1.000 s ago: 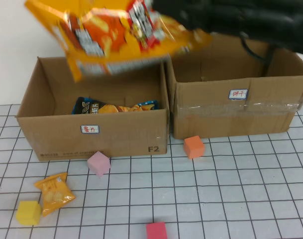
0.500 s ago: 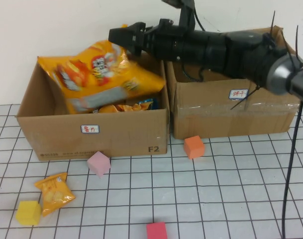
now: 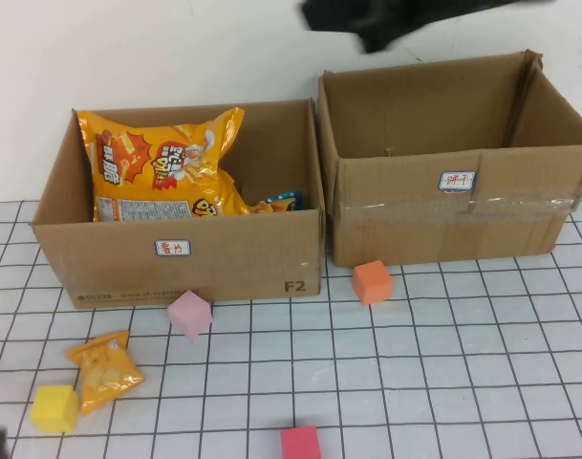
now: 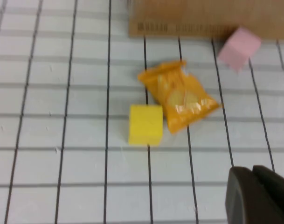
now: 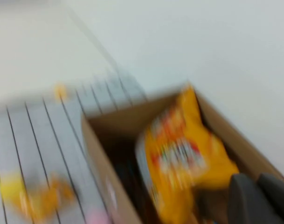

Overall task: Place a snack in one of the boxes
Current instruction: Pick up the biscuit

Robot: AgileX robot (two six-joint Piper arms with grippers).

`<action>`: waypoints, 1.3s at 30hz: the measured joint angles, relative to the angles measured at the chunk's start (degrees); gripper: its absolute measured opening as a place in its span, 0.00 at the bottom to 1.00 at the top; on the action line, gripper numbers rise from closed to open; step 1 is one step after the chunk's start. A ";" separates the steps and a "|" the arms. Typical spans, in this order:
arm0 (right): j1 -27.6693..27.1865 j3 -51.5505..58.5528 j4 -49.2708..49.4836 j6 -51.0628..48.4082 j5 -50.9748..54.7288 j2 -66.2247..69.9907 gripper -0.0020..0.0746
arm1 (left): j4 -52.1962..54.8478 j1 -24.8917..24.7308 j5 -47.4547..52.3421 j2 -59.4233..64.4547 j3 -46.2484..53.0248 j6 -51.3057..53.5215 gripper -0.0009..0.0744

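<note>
A big orange chip bag (image 3: 161, 167) stands inside the left cardboard box (image 3: 176, 277), leaning against its back left wall; it also shows in the right wrist view (image 5: 179, 154). Another snack bag (image 3: 276, 203) lies under it. The right box (image 3: 453, 215) looks empty. A small orange snack packet (image 3: 104, 368) lies on the table at the front left, also in the left wrist view (image 4: 181, 95). My right gripper (image 5: 256, 182) is shut and empty, high above the boxes; its arm (image 3: 386, 24) blurs at the top. My left gripper (image 4: 253, 175) is shut and empty, above the table near the packet.
A yellow cube (image 3: 54, 408) touches the small packet. A pink cube (image 3: 189, 314) sits in front of the left box, an orange cube (image 3: 373, 282) in front of the right box, a red cube (image 3: 300, 444) at the front edge. The table has a grid pattern.
The chip bag has dropped from my right gripper into the left box and settled upright. My right arm has pulled up and back to the right.
</note>
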 joint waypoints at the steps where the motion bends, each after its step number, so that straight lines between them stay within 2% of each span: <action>1: -0.09 0.00 -5.09 1.86 2.23 -2.05 0.06 | -0.24 0.00 1.37 2.11 -1.51 0.10 0.01; 4: 0.03 0.93 -15.35 4.71 7.39 -7.63 0.04 | -1.18 0.00 2.16 10.12 -5.04 0.21 0.01; 8: 0.03 7.47 -21.32 6.93 9.22 -13.83 0.04 | -4.11 0.00 -1.47 19.70 -5.61 0.21 0.01; 11: 0.03 17.03 -23.76 8.25 8.57 -19.28 0.04 | -6.76 0.00 -3.36 26.83 -6.68 -0.58 0.02; 13: 0.03 24.77 -24.16 8.49 7.10 -23.68 0.04 | -7.60 0.00 -2.71 31.58 -9.05 -0.82 0.06; 16: 0.03 36.07 -24.16 8.48 2.98 -31.25 0.04 | -7.71 0.00 -1.67 38.96 -13.13 -0.87 0.21; 21: 0.03 53.58 -24.16 9.24 -2.60 -45.40 0.04 | -7.71 0.00 -1.88 49.16 -18.97 -0.96 0.59; 23: 0.03 59.37 -24.16 10.44 -3.13 -50.41 0.04 | -7.83 0.00 -2.49 52.73 -21.43 -1.12 0.69; 25: 0.03 65.10 -24.16 12.89 -3.39 -56.15 0.03 | -7.83 0.00 -3.07 56.45 -23.83 -1.79 0.75; 29: 0.03 72.69 -24.16 16.98 -3.98 -67.02 0.03 | -7.83 0.00 -3.16 62.94 -29.02 -2.70 0.79; 33: 0.03 74.64 -25.23 21.11 -3.98 -76.51 0.03 | -7.50 -0.09 -2.75 68.27 -32.67 -2.92 0.79; 39: 0.03 75.02 -27.03 25.18 -3.98 -80.19 0.03 | -0.88 -2.25 0.18 72.40 -34.75 -6.88 0.79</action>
